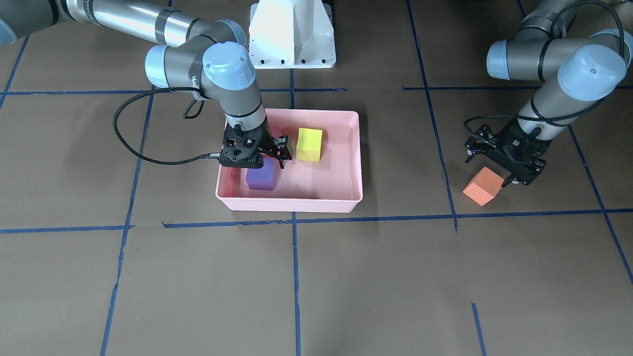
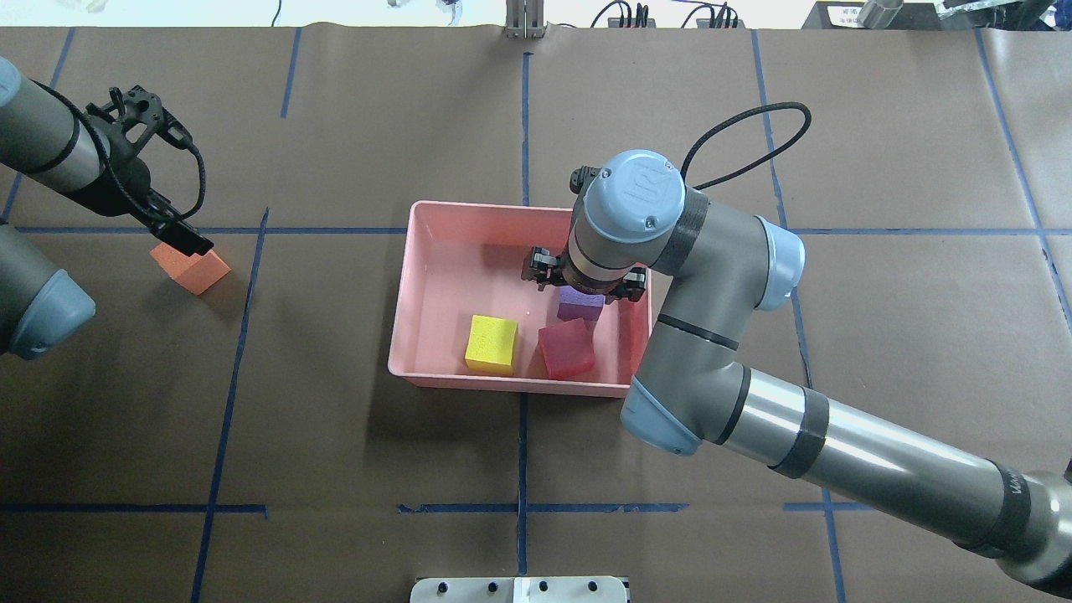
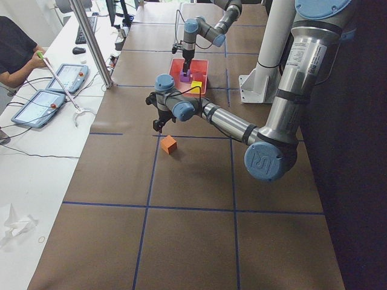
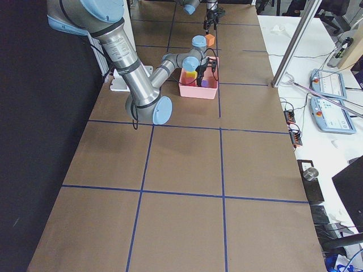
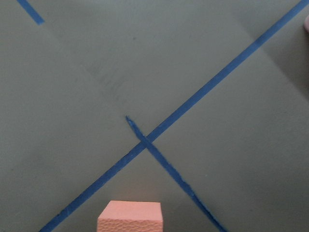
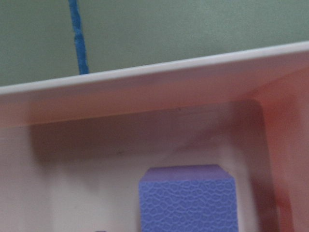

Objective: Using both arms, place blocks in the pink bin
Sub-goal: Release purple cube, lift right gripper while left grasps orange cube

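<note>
Right gripper (image 1: pixel 259 160) is hovering, jaws spread, over the matte purple block (image 1: pixel 260 177) in the pink bin (image 1: pixel 292 203); left gripper (image 1: pixel 487 170) is hanging wide open beside the orange block (image 1: pixel 480 188).

Setting: you are working in a robotics lab.
Table (image 1: pixel 395 277): brown paper cover, blue tape grid (image 1: pixel 295 277).
Fixtures: two arms (image 1: pixel 123 20), white pedestal (image 1: pixel 292 34).
Your side bench (image 3: pixel 36 181): two teach pendants (image 3: pixel 37 107).
</note>
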